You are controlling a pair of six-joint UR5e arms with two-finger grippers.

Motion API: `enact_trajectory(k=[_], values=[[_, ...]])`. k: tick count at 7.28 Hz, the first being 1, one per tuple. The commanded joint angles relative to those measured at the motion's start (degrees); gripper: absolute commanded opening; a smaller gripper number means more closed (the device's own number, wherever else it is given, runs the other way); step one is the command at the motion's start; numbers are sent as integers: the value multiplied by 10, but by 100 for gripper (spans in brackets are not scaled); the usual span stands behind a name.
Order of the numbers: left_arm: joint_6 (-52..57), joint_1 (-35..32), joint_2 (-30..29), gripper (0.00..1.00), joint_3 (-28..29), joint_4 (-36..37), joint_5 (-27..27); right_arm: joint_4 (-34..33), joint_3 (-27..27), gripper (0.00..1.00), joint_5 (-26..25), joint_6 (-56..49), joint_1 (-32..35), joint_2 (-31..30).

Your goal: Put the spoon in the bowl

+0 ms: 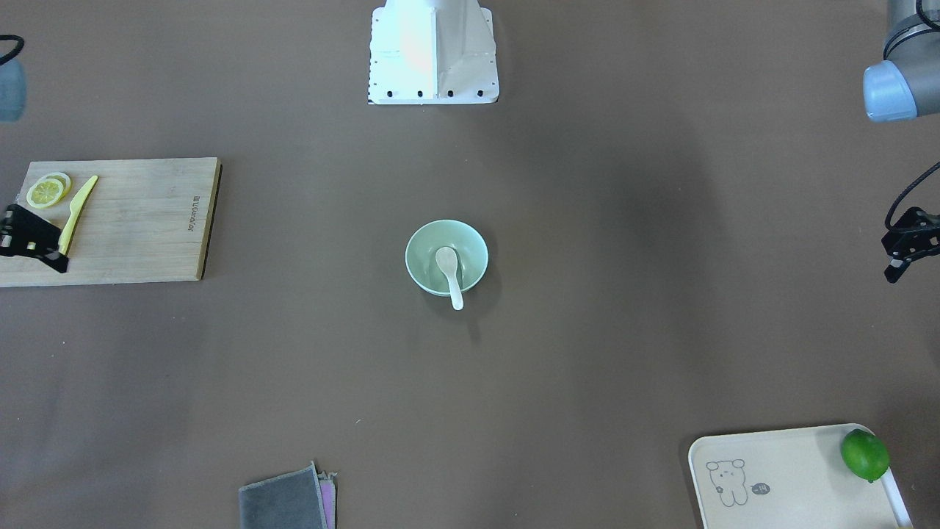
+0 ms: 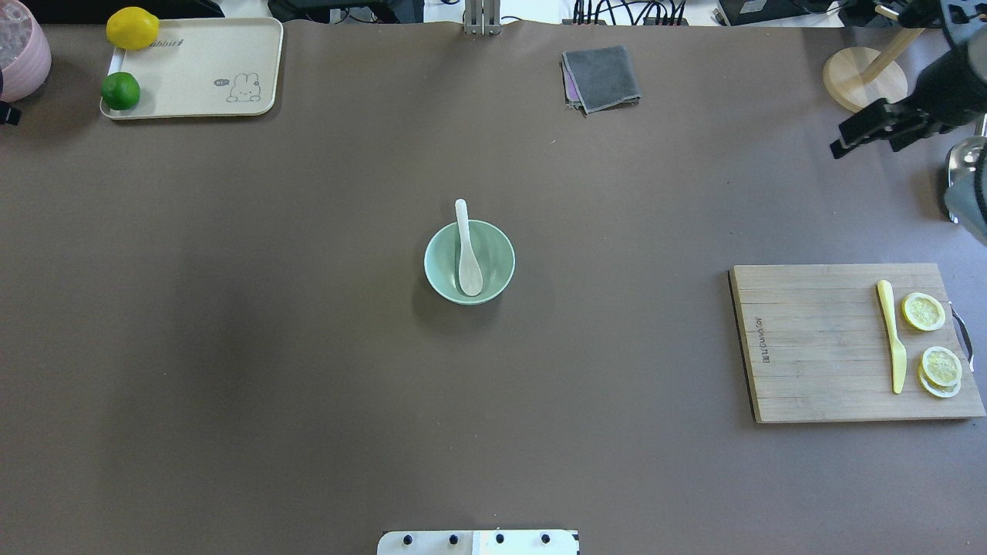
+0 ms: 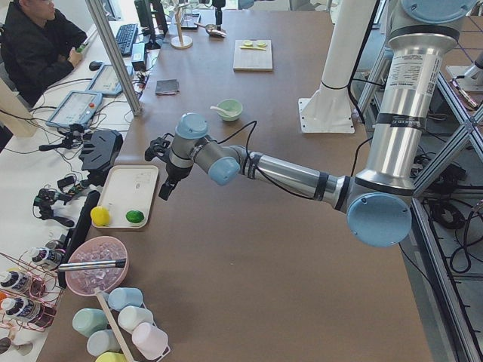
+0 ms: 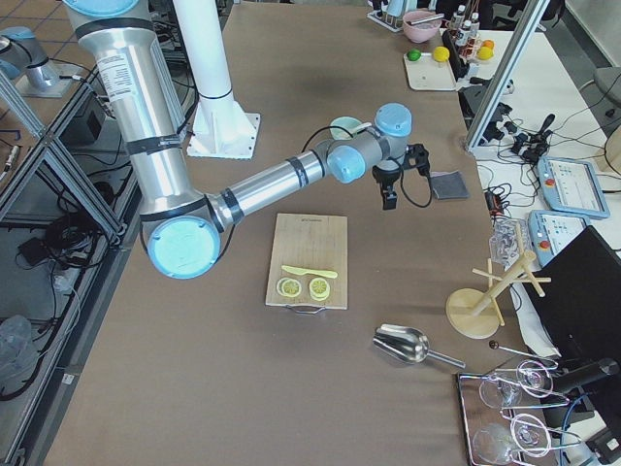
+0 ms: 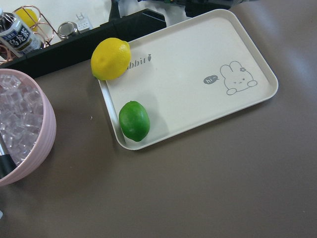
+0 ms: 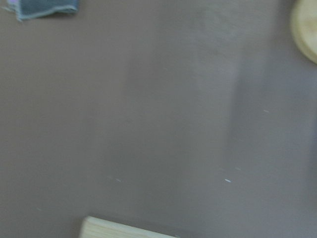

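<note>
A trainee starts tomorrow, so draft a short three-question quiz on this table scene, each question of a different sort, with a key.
1. True or false: the spoon rests with its scoop inside the bowl and its handle sticking out over the rim.
2. Which lies on the cutting board beside the lemon slices? A) a yellow knife B) a fork C) a peeler
3. Name the two fruits on the tray.
Key: 1 true; 2 A; 3 a lemon and a lime.
</note>
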Motion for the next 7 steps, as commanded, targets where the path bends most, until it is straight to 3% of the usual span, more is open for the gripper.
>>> enact_trajectory(k=[1, 2, 4, 7], values=[[5, -46, 16, 98, 20, 7, -2, -135, -4, 100, -13, -227, 112, -44], [7, -65, 20, 98, 21, 13, -24, -199, -4, 100, -1, -251, 149, -40], [8, -104, 24, 98, 21, 70, -119, -215, -5, 100, 17, -251, 166, -65], [50, -141, 85, 98, 19, 72, -123, -212, -10, 100, 11, -242, 166, -88]])
